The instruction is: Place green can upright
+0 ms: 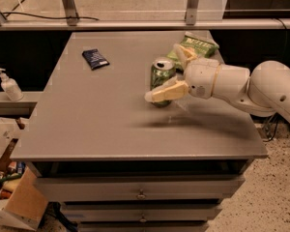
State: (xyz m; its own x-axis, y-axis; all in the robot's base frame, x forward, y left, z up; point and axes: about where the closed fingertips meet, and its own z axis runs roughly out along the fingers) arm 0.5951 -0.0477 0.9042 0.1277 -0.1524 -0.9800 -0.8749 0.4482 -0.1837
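The green can [161, 75] stands upright on the grey table [87, 115], right of centre, with its silver pull-tab top facing up. My gripper [163, 73] reaches in from the right on a white arm [261, 88] and is open. Its near finger [167, 92] crosses in front of the can's lower part. Its far finger [184, 55] points up behind and to the right of the can. The can sits between the spread fingers; I cannot tell if either one touches it.
A green chip bag [199, 43] lies just behind the gripper at the back right. A small dark blue packet [95, 58] lies at the back left. A soap bottle [8, 85] stands on a ledge to the left. A cardboard box [19, 202] sits on the floor at the lower left.
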